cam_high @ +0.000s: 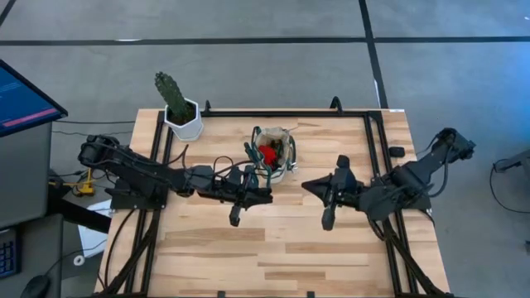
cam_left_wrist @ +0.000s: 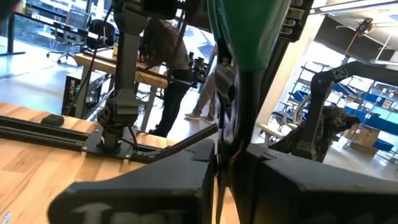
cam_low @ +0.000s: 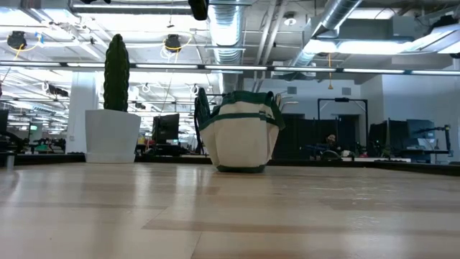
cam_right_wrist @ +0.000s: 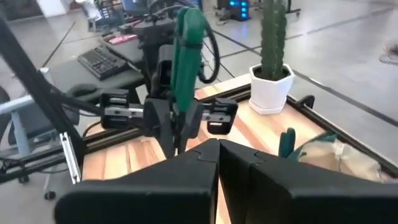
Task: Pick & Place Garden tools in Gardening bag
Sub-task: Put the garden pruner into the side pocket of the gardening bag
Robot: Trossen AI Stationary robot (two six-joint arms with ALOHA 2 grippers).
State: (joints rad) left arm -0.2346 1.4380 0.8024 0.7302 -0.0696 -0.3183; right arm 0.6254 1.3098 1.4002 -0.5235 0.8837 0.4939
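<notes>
Two arms hang over the middle of the table point(cam_high: 273, 248), both clear of the wood. The left gripper point(cam_high: 235, 217) is pinching a green-handled tool point(cam_right_wrist: 186, 53), handle up, just in front of the gardening bag point(cam_high: 277, 153). The right gripper point(cam_high: 328, 220) has its fingers pressed together on nothing, beside the left one and apart from it.

The bag stands upright toward the far edge, a red thing and dark things lying inside its mouth. A cactus in a white pot point(cam_high: 180, 114) sits at the far left corner, well apart from the bag. A black frame point(cam_high: 377, 165) runs along the far and side edges. The near half of the table is open wood.

Raised lettering on the left gripper's body shows in its wrist view, too blurred to read.
</notes>
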